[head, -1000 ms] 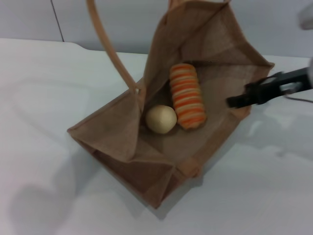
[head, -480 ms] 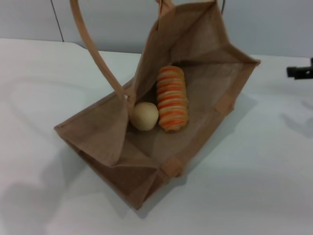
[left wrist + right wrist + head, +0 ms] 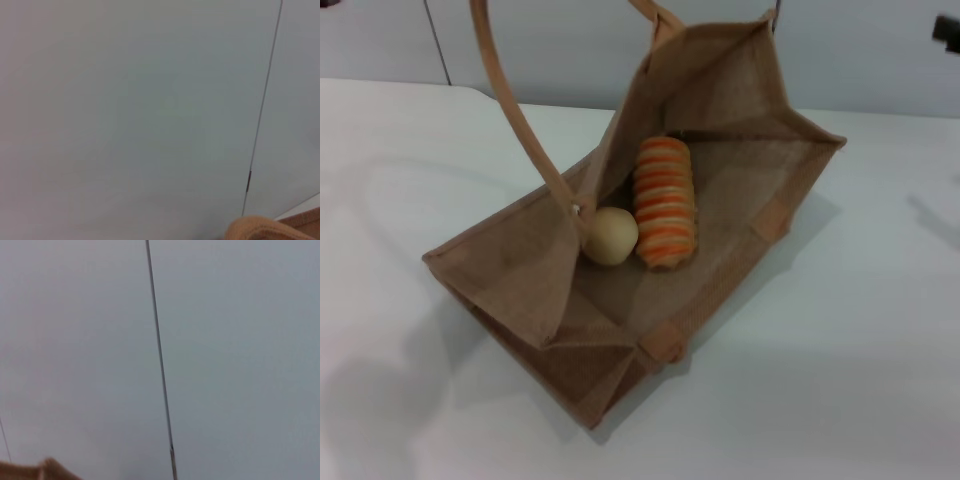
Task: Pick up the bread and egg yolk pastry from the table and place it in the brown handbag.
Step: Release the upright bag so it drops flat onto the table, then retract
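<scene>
I see the bread (image 3: 665, 203) lying inside the brown handbag (image 3: 520, 262), long axis running near to far. The egg yolk pastry (image 3: 610, 236) touches its left side. The bag lies open on the table (image 3: 400, 180). Neither gripper's jaws show, so I cannot tell their state.

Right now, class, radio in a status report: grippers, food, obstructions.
Right gripper barely in view, far right. Bread and egg yolk pastry touching inside brown handbag. No obstructions.
</scene>
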`<act>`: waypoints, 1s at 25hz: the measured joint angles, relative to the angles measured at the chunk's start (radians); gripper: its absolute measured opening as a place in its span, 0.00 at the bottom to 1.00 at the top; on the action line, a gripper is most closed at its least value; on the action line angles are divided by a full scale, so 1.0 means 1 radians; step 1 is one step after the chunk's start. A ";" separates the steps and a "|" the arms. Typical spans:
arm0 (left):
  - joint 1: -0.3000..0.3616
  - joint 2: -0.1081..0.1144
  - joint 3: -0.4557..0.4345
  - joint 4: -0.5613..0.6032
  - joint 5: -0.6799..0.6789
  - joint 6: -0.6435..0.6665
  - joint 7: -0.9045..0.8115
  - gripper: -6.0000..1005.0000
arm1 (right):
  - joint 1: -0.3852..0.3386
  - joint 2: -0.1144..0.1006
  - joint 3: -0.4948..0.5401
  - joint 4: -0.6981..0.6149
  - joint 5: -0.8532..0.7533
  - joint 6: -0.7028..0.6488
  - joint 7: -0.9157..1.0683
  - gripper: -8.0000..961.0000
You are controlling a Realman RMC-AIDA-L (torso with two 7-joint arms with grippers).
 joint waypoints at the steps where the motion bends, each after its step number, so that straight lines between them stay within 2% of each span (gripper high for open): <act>1: 0.001 -0.001 0.001 -0.011 -0.010 0.008 0.013 0.12 | -0.001 0.000 0.000 0.022 0.051 -0.005 -0.052 0.89; 5: 0.004 -0.001 0.000 -0.068 -0.075 0.039 0.078 0.12 | -0.002 0.000 -0.010 0.124 0.224 -0.032 -0.289 0.89; 9: 0.005 0.001 0.000 -0.092 -0.092 0.058 0.095 0.12 | 0.009 0.000 -0.041 0.190 0.308 -0.143 -0.437 0.89; 16: 0.024 0.000 -0.003 -0.095 -0.092 0.087 0.107 0.13 | 0.003 0.004 -0.146 0.198 0.457 -0.433 -0.589 0.88; 20: 0.029 0.001 -0.011 -0.096 -0.091 0.095 0.108 0.13 | 0.010 0.001 -0.176 0.209 0.616 -0.513 -0.722 0.88; 25: 0.019 0.002 -0.011 -0.096 -0.092 0.092 0.122 0.14 | 0.023 -0.002 -0.180 0.222 0.682 -0.559 -0.784 0.88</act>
